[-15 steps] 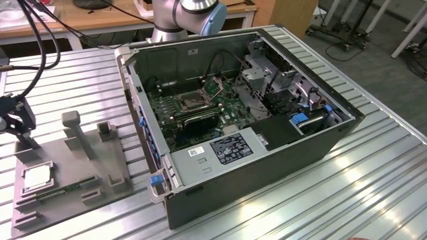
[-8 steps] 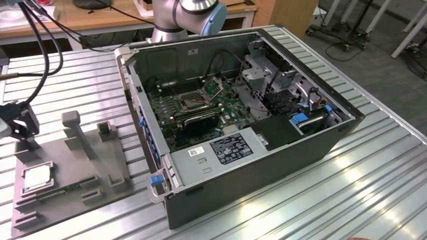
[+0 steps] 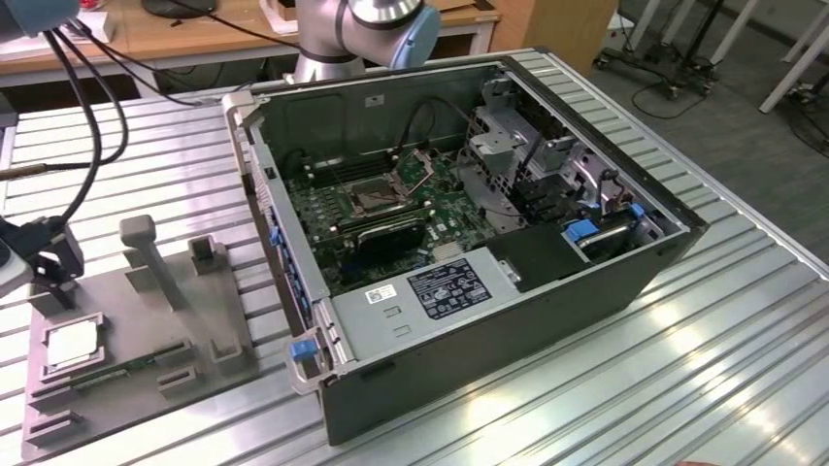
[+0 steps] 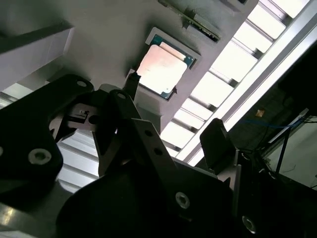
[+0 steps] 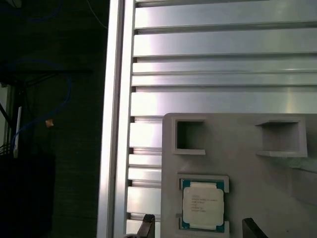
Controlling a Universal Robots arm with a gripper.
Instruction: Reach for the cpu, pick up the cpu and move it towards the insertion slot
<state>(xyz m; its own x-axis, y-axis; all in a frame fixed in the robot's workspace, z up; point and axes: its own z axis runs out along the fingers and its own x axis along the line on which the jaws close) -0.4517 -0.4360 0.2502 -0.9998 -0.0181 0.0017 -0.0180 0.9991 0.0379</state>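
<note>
Your ribbed aluminium bench (image 3: 725,388) carries the open black computer case (image 3: 545,291), its metal-framed square insertion slot (image 3: 375,200) uncovered. The grey plastic tray (image 3: 149,320) sits by the bench's edge. The silvery square cpu (image 5: 203,203) lies in its recess, with the black gripper (image 5: 198,229) close by, spread wider than the chip.

Gripper (image 3: 49,282): you lose most of it past the exterior view's left edge.
Grey tray (image 5: 237,139): cropped by the first wrist view's edge.
</note>
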